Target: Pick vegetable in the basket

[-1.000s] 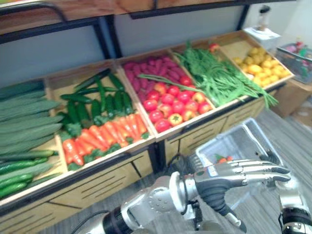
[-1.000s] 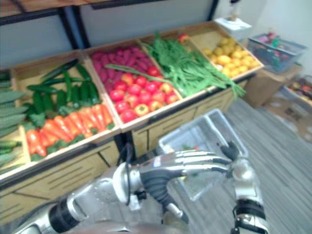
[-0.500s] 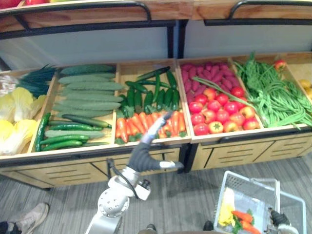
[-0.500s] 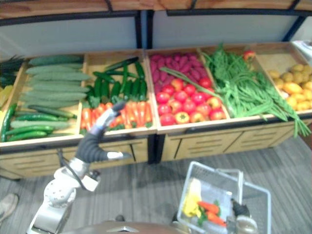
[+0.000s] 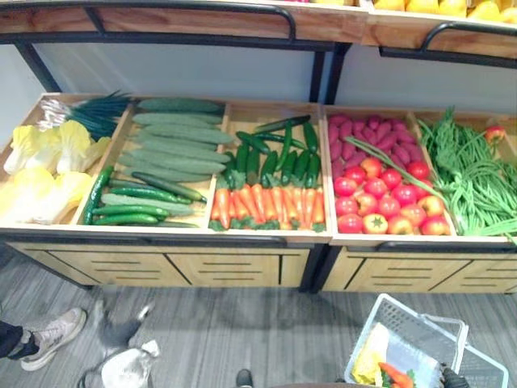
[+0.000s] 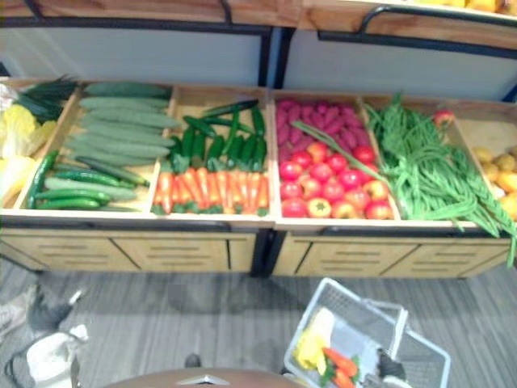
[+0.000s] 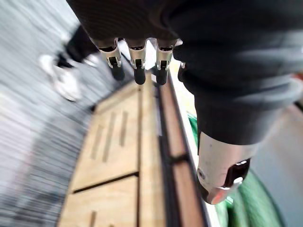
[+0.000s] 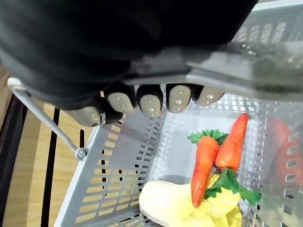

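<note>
Grey plastic basket (image 8: 111,189) hangs above the floor (image 5: 242,331), in front of the wooden stand (image 5: 242,267) and before its tomatoes (image 5: 380,198). The right hand (image 8: 150,100) is clenched round the basket's handle (image 8: 236,78). Inside lie two carrots (image 8: 204,161), touching each other and resting partly on a pale yellow cabbage (image 8: 175,203). The left hand (image 7: 136,56) is low before the stand's left end, fingers straight and released.

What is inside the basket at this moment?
Carrots with green tops lie on a pale leafy cabbage in the basket. The right hand, curled round the handle, leaves the rest of the inside in view, and it is empty.
</note>
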Robot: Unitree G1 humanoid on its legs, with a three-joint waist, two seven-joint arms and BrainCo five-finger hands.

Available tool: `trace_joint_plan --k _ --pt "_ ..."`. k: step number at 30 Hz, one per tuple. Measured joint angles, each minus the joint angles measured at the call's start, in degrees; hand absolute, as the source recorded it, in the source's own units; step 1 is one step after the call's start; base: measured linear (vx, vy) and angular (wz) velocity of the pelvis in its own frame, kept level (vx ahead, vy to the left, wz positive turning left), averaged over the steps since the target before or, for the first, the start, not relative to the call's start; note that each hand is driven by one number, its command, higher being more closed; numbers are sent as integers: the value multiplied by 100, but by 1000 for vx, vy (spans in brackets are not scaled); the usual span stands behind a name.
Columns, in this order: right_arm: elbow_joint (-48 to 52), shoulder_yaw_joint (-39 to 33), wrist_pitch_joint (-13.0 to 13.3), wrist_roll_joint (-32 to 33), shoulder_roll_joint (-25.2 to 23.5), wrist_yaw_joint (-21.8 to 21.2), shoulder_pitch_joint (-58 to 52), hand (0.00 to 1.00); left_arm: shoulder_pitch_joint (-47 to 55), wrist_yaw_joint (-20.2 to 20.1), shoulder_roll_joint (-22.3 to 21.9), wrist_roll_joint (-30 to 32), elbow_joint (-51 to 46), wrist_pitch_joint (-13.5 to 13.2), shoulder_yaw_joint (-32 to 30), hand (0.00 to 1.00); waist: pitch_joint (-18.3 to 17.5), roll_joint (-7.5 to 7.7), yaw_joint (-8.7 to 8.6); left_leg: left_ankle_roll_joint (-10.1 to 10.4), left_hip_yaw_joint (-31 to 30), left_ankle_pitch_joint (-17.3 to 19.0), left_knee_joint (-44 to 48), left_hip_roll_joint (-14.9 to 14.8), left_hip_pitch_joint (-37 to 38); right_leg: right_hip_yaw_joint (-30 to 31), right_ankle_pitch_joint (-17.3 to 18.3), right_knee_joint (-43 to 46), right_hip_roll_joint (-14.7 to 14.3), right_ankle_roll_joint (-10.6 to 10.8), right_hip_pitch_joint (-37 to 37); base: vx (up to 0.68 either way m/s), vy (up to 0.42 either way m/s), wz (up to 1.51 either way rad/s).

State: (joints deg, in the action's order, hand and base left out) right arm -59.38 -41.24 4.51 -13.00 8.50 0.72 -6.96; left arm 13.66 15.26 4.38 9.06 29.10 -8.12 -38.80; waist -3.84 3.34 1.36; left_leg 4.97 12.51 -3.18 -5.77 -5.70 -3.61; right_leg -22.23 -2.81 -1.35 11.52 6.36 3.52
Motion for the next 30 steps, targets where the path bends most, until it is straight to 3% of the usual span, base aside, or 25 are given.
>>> trace_joint_plan --k 7,14,20,30 --pt "-220 -122 5 236 -76 101 57 100 -33 12 9 -180 2703 370 -1094 0 -37 -28 -185 17 9 32 -1 14 33 27 23 -77 15 32 -53 10 0 0" --pt "-456 -86 80 240 -78 142 229 100 -82 -202 -67 -337 3249 502 -1183 0 -24 -40 -218 96 340 143 -3 -16 313 408 42 -56 -53 14 -86 35 -5 -27" --pt "-457 201 110 241 -74 162 229 100 -138 -457 -302 -371 3266 497 -308 0 14 -56 -272 108 481 246 -1 0 378 567 42 -146 -67 15 -80 53 -1 -14" --pt "-470 832 194 233 -82 124 366 100 -264 -768 -236 -322 3423 442 798 0 174 -34 -259 98 446 310 31 -11 511 679 75 -130 -107 -7 -192 46 -11 -3"
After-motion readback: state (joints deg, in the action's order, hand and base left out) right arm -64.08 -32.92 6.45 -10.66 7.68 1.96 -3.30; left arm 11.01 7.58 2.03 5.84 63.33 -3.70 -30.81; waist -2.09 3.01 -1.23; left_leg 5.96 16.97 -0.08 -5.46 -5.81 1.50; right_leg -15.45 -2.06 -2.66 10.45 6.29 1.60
